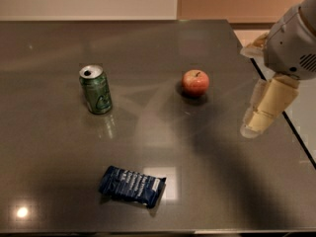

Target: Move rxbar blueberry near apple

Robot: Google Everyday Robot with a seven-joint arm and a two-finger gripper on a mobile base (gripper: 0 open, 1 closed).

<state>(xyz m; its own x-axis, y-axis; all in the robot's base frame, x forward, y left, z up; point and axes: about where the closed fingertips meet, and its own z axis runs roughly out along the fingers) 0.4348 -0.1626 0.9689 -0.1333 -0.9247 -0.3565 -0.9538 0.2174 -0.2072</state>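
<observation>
The rxbar blueberry (132,186) is a flat dark blue wrapper with white print, lying near the front of the dark table (49,48). The apple (195,82) is small and red-orange, standing upright right of the table's middle. My gripper (253,126) hangs from the grey arm at the right edge of the view, above the table's right side. It is to the right of the apple and slightly nearer the front, far from the bar, and holds nothing that I can see.
A green soda can (96,89) stands upright at the left of the middle. The table's right edge (284,115) runs diagonally just beside my gripper, with pale floor beyond it. A wall lies behind the far edge.
</observation>
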